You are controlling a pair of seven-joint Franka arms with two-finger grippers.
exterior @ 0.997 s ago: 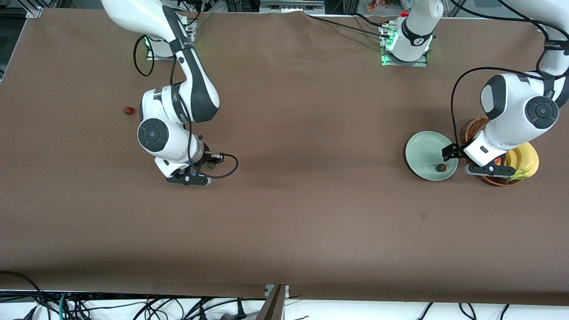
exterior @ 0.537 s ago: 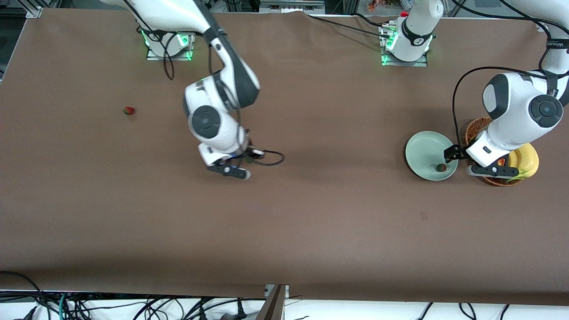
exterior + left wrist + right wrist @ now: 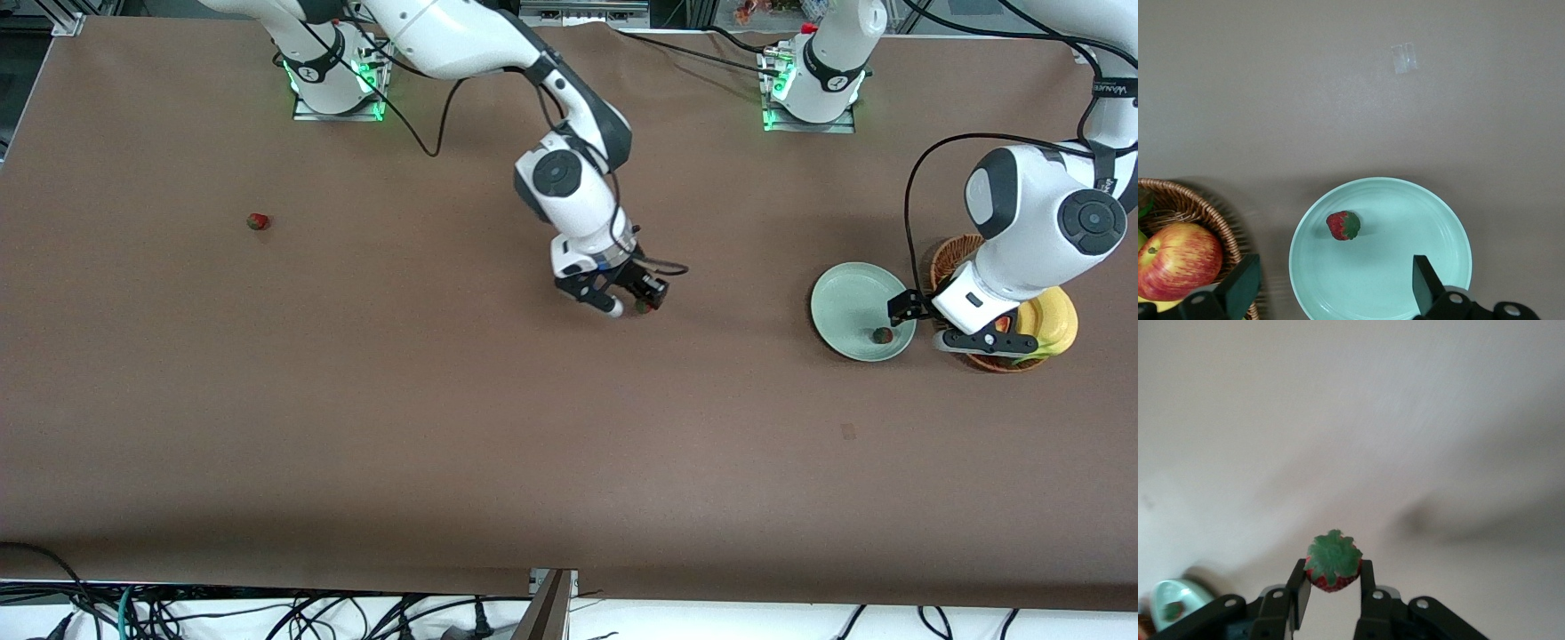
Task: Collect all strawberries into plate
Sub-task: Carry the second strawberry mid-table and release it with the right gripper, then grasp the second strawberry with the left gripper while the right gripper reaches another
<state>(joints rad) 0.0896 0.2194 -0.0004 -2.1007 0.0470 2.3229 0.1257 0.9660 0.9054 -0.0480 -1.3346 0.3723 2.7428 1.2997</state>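
Observation:
My right gripper (image 3: pixel 629 307) hangs over the middle of the table, shut on a strawberry (image 3: pixel 640 307). In the right wrist view that red berry (image 3: pixel 1333 563) sits green top up between the fingers of the right gripper (image 3: pixel 1333 579). A second strawberry (image 3: pixel 881 335) lies in the pale mint-green plate (image 3: pixel 849 298) toward the left arm's end. My left gripper (image 3: pixel 935 324) stands open over the gap between the plate's edge and the basket; the left wrist view shows the left gripper (image 3: pixel 1335 283) above the plate (image 3: pixel 1398 280) and its strawberry (image 3: pixel 1343 225). A third strawberry (image 3: pixel 258 221) lies toward the right arm's end.
A brown wicker basket (image 3: pixel 949 253) stands beside the plate, holding a red-yellow apple (image 3: pixel 1178 260) and a yellow banana (image 3: pixel 1051 322). A small tape mark (image 3: pixel 848 432) lies nearer the front camera than the plate. Brown cloth covers the table.
My right arm has swung from the right arm's end toward the plate, carrying the strawberry over the table's middle. The left arm has stayed where it was.

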